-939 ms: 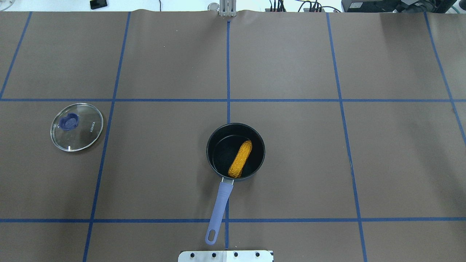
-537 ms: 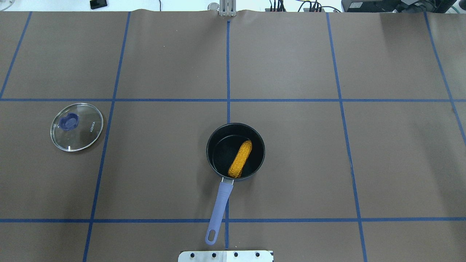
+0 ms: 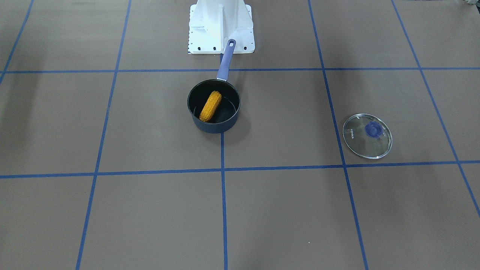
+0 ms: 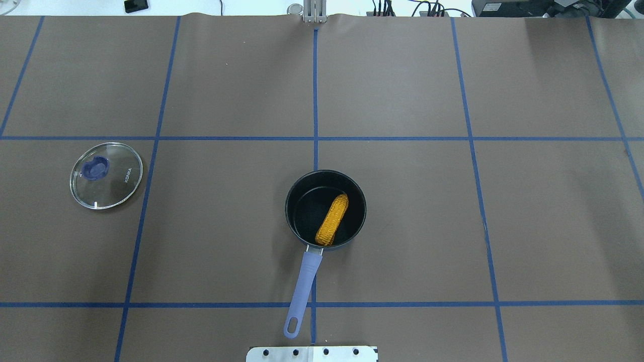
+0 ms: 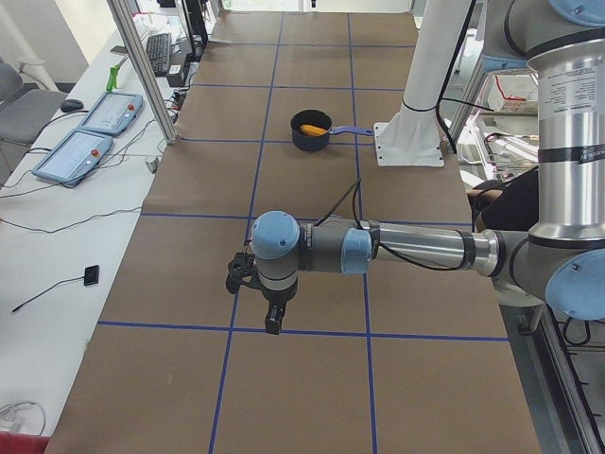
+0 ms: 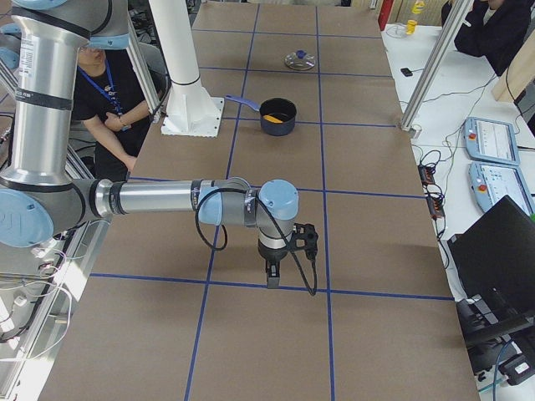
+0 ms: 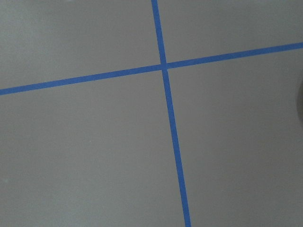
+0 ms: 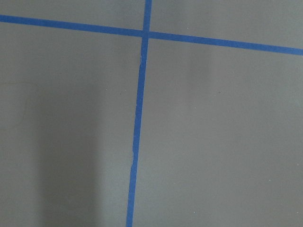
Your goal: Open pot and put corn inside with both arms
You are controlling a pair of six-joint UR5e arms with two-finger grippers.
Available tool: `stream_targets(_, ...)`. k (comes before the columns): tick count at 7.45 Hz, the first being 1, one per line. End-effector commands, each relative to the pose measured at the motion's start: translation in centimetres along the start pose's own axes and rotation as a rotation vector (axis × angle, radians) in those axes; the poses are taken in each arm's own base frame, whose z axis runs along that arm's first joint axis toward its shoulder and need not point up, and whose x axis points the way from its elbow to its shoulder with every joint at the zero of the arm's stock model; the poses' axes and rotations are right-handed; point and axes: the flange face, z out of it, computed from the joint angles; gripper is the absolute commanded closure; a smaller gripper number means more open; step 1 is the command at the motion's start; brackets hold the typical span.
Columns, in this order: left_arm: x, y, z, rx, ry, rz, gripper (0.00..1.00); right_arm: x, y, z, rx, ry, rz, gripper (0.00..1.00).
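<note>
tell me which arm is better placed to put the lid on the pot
Left, probably. The lid lies on the robot's left side, well apart from the pot, which holds the corn. The left arm would not need to cross the pot.

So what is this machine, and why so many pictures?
It is a robot: a left arm and a right arm, each ending in a two-finger hand. Two cameras look down on the table, two watch from its ends, and one on each wrist sees brown table and blue tape. The corn lies inside the open pot; its glass lid sits apart. The left hand and right hand hang over the table far from the pot, nothing visibly held; open or shut, I cannot tell.
</note>
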Motion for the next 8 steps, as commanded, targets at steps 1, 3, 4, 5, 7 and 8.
stream_targets(1,0.06,-0.03,0.02,0.001,0.000,0.003,0.02,0.04,0.03,0.15,-0.004,-0.008,0.007,0.00)
stream_targets(3,0.06,-0.03,0.02,0.001,0.000,0.003,0.01,0.20,0.07,0.54,-0.010,-0.025,0.013,0.00)
stream_targets(4,0.06,-0.03,0.02,0.001,0.000,0.003,0.02,0.20,0.07,0.54,-0.010,-0.025,0.013,0.00)
stream_targets(5,0.06,-0.03,0.02,0.001,0.000,0.003,0.01,0.28,0.16,0.64,-0.012,-0.025,0.013,0.00)
stream_targets(7,0.06,-0.03,0.02,0.001,0.000,0.003,0.01,0.35,0.31,0.74,-0.014,-0.025,0.012,0.00)
stream_targets(8,0.06,-0.03,0.02,0.001,0.000,0.003,0.01,0.32,0.23,0.69,-0.013,-0.025,0.011,0.00)
